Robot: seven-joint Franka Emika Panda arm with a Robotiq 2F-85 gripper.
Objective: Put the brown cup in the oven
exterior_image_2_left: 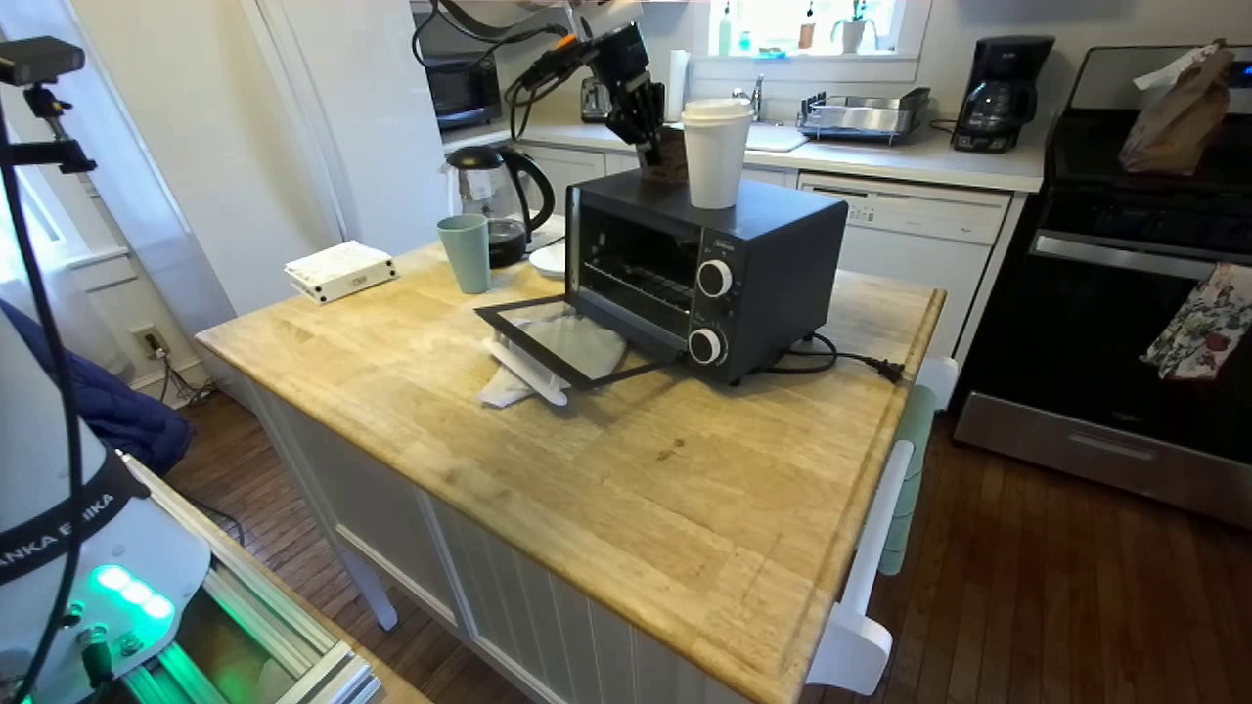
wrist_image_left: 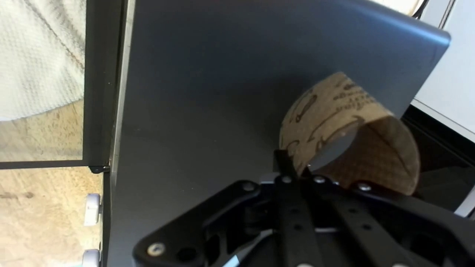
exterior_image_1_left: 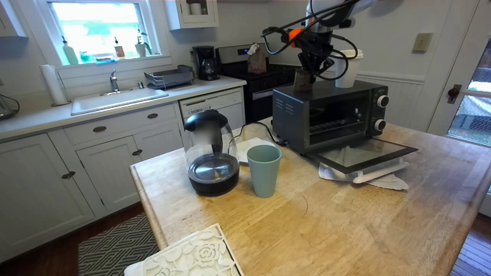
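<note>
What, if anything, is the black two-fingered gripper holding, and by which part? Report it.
The gripper holds the open-ended brown cardboard sleeve, pinching its wall at the upper rim, apparently with one finger on each side.

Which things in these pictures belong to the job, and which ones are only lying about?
Belong to the job:
black gripper
brown cardboard cup sleeve, seemingly the "brown cup", pinched by it
black boxy metal toaster oven, glass door lowered

Only lying about:
white lidded takeaway cup on the oven
pale green tapered cup
black and clear glass kettle
white rose-patterned box
</note>
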